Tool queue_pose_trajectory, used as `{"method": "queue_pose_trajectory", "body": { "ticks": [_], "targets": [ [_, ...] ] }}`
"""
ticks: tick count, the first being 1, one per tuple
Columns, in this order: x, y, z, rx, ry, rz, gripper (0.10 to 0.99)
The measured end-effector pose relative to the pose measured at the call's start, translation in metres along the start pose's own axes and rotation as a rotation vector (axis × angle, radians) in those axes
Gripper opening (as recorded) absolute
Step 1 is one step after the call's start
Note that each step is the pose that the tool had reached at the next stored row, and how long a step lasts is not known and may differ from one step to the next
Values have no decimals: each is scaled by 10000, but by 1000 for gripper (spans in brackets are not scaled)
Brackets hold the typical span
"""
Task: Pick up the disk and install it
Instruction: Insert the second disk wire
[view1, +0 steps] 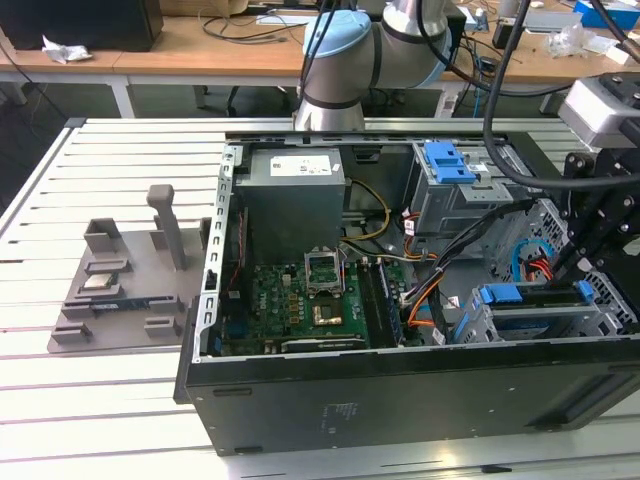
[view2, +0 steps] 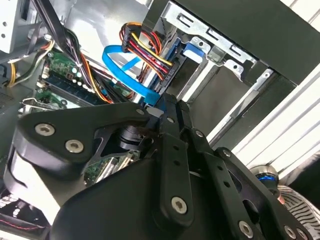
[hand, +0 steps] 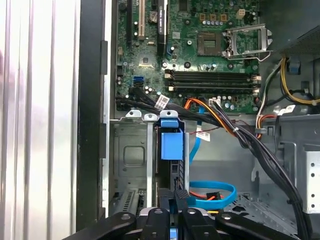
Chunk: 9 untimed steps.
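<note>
The disk (view1: 535, 312) lies in the silver drive cage (view1: 480, 320) at the corner of the open computer case on the exterior view's right, its blue carrier rails showing. In the first wrist view the disk (hand: 171, 145) sits edge-on in a cage slot, with a blue tab at its far end. My black gripper (view1: 585, 272) hangs over the disk's outer end. In both wrist views its fingers almost meet tip to tip, and the gripper (hand: 178, 196) (view2: 165, 107) is nearly shut right at the blue carrier's near end. Whether the tips touch it I cannot tell.
A bare blue bracket (view1: 448, 160) sits on the upper bay. Orange, black and blue cables (hand: 212, 192) run beside the cage. The motherboard (view1: 300, 310) and grey power supply (view1: 295, 190) take up the case's left. A grey parts fixture (view1: 130, 280) stands on the slatted table.
</note>
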<state>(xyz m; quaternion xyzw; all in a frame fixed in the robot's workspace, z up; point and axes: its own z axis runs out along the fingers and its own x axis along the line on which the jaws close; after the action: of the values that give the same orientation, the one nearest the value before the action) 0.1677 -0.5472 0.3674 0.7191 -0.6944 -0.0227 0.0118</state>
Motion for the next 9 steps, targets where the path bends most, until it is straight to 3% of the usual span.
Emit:
{"method": "queue_pose_trajectory", "body": {
  "ticks": [3, 9],
  "targets": [
    [-1, 8, 36, -11, 26, -430, 161],
    [-64, 38, 107, -14, 35, -605, 161]
  ]
}}
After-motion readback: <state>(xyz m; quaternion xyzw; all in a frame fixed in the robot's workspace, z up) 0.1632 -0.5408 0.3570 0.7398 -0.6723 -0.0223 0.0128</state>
